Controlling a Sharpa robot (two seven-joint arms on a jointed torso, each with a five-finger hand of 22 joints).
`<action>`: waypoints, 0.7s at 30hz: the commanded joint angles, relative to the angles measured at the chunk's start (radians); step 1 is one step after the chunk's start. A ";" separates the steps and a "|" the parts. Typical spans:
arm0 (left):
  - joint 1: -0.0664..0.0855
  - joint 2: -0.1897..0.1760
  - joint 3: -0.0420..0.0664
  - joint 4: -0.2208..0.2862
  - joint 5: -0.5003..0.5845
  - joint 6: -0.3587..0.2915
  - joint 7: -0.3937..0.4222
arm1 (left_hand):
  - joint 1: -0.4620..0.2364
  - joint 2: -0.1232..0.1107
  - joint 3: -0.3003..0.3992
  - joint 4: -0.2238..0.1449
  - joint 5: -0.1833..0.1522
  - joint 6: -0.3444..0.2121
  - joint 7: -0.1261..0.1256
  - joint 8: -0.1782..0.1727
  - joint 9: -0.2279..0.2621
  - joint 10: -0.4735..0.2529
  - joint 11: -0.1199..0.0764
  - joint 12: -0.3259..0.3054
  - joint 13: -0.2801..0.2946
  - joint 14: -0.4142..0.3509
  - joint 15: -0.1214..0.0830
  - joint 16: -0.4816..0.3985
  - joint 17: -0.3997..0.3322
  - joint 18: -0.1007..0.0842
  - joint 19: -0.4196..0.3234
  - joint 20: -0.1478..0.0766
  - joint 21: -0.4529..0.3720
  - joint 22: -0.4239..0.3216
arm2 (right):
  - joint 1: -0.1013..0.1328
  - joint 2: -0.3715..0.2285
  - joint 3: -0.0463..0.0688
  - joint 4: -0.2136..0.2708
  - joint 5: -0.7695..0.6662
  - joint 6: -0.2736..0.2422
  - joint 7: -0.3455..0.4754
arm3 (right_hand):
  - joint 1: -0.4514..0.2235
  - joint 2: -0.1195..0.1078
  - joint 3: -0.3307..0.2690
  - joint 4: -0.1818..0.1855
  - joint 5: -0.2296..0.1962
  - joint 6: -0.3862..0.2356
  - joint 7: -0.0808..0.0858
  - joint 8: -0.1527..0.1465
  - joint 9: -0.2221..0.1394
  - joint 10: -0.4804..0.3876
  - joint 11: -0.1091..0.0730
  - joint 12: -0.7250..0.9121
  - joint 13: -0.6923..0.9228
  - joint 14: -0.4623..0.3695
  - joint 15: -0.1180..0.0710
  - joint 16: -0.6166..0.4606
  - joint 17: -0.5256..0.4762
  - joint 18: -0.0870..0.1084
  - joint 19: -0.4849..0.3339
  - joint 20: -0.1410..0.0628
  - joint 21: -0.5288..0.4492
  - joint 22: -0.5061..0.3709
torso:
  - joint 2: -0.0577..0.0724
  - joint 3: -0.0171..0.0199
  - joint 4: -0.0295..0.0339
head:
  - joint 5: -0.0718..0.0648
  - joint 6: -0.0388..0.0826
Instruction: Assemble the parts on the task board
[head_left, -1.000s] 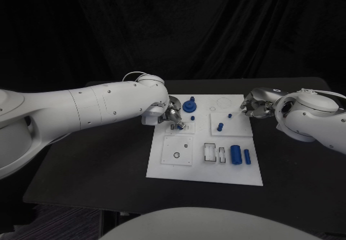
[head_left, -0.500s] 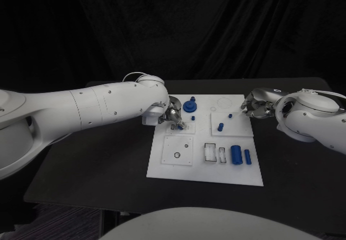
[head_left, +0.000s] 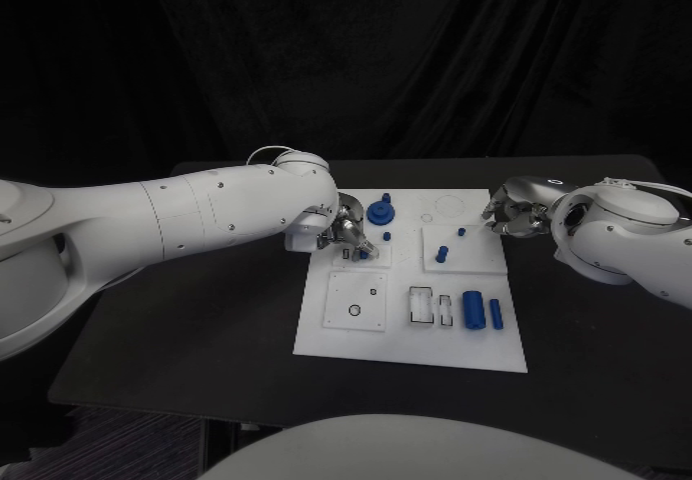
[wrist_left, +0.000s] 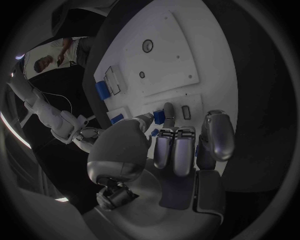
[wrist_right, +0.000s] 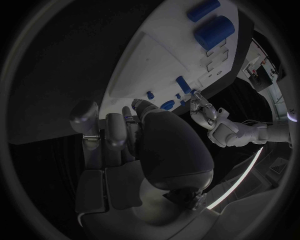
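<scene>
L hand (head_left: 346, 232) sits over the far-left part of the task board (head_left: 410, 342), fingers bent down onto a small blue part (head_left: 359, 252) at the raised square block there. In the L wrist view the hand (wrist_left: 181, 145) has thumb and one fingertip pinching that blue part (wrist_left: 159, 117) just beside a small slot in the block; other fingers lie side by side, curled in next to it.

R hand (head_left: 508, 218) hangs at the board's far-right edge, off the plate, over the black worktop (head_left: 188, 330). In the R wrist view the hand (wrist_right: 134, 130) has fingers curled in toward the palm; can't tell if anything is in them.

Rest, all placed from the task board:
- blue gear-like part (head_left: 379, 211) w/ a peg on top, far edge, left of centre, just right of the L hand.
- small blue peg (head_left: 389, 236) just nearer than the gear.
- far-right raised square: short blue peg (head_left: 462, 231) and an upright blue piece (head_left: 441, 253).
- round outline (head_left: 449, 207) in the far-right corner.
- near-left raised square w/ a ring (head_left: 355, 311) and a small hole.
- near-right: rectangular frame slots (head_left: 420, 305), then a thick blue cylinder (head_left: 472, 308), then a thin blue rod (head_left: 495, 313), side by side, rod nearest the right edge.

Board lies mid-worktop, slightly skewed.
</scene>
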 joint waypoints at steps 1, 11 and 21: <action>-0.013 0.002 -0.006 0.003 0.010 0.019 0.008 | -0.033 0.014 -0.035 0.010 0.004 0.002 0.007 -0.013 -0.009 0.106 0.007 0.004 0.263 0.102 0.008 0.003 0.263 -0.006 -0.005 0.006 -0.009 0.160 | -0.002 0.000 0.001 0.001 -0.004 0.012 -0.019 | -0.006 -0.001 0.006 0.001 0.006 0.002 0.006 -0.004 -0.002 -0.005 0.001 -0.004 0.034 -0.005 -0.001 -0.004 -0.001 0.013 -0.005 -0.001 -0.004 0.098 | 0.000 -0.0001 0.0000 | 0.001 0.000; -0.014 -0.004 -0.006 0.002 0.010 0.011 -0.004 | -0.040 0.049 -0.057 0.005 0.053 0.001 0.007 -0.025 -0.014 0.106 0.007 0.004 0.263 0.102 0.008 0.003 0.263 -0.005 -0.005 0.007 -0.013 0.159 | -0.002 -0.001 0.001 0.001 -0.004 0.016 -0.020 | -0.006 0.000 0.007 0.000 0.006 0.003 0.006 -0.004 -0.002 -0.006 0.002 -0.004 0.033 -0.006 -0.001 -0.005 -0.003 0.014 -0.005 -0.001 -0.005 0.098 | 0.000 -0.0001 -0.0004 | 0.001 0.000; -0.015 -0.020 -0.006 0.012 0.010 -0.039 0.015 | 0.000 0.053 -0.049 -0.018 0.097 0.008 0.003 -0.023 -0.009 0.106 0.003 0.004 0.263 0.102 0.005 0.003 0.263 -0.007 0.000 0.005 -0.004 0.162 | -0.002 -0.003 0.001 0.002 -0.004 0.017 -0.021 | -0.006 0.000 0.007 0.000 0.006 0.003 0.006 -0.004 -0.002 -0.006 0.002 -0.004 0.033 -0.006 -0.001 -0.005 -0.003 0.014 -0.005 -0.001 -0.005 0.098 | 0.000 0.0000 -0.0005 | 0.001 0.000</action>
